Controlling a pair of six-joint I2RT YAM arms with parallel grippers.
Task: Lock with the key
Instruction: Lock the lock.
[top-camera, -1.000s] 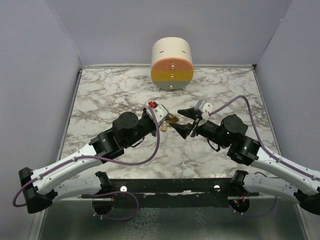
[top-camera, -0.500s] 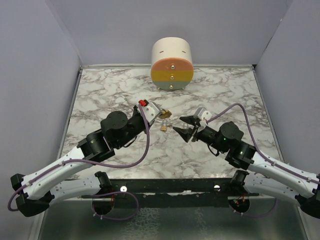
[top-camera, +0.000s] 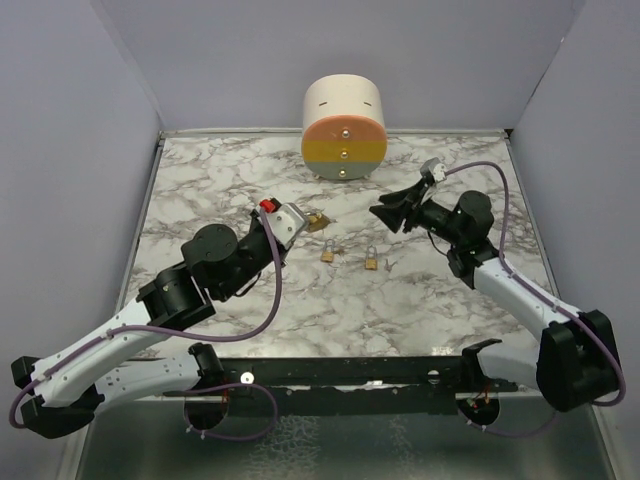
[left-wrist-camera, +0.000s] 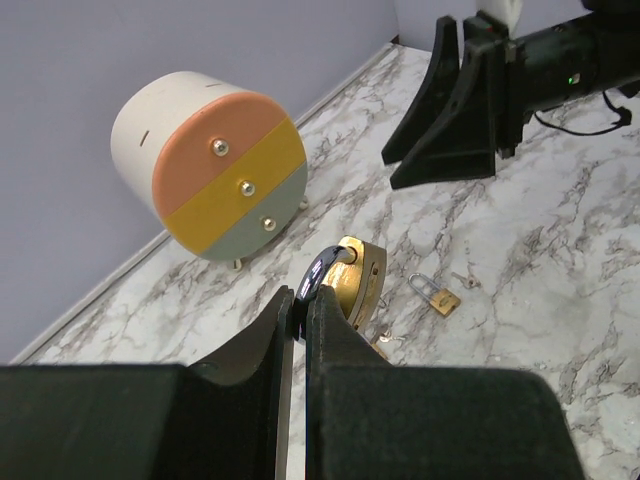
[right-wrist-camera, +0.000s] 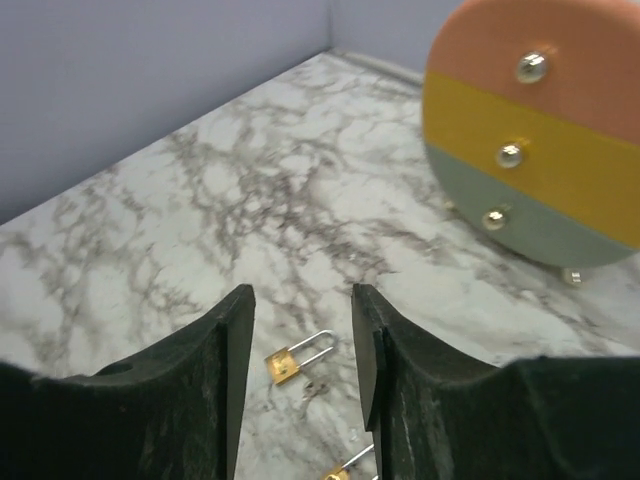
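1. Padlocks (top-camera: 327, 252) (top-camera: 371, 262), two small brass ones, lie loose on the counter (top-camera: 200, 190), nearest the arm bases.
2. Left claw (left-wrist-camera: 300, 300) is pinched tight on the shiny shackle of the big padlock. The padlock (left-wrist-camera: 358, 282) is carried clear of the counter.
3. The padlock's body sticks out from the fingers, toward the right arm's side.
4. Right claw (right-wrist-camera: 300, 292) is half-spread, empty and raised. The big padlock is to its left, well apart.
5. Striped drum (top-camera: 343, 125) stands at the back wall.
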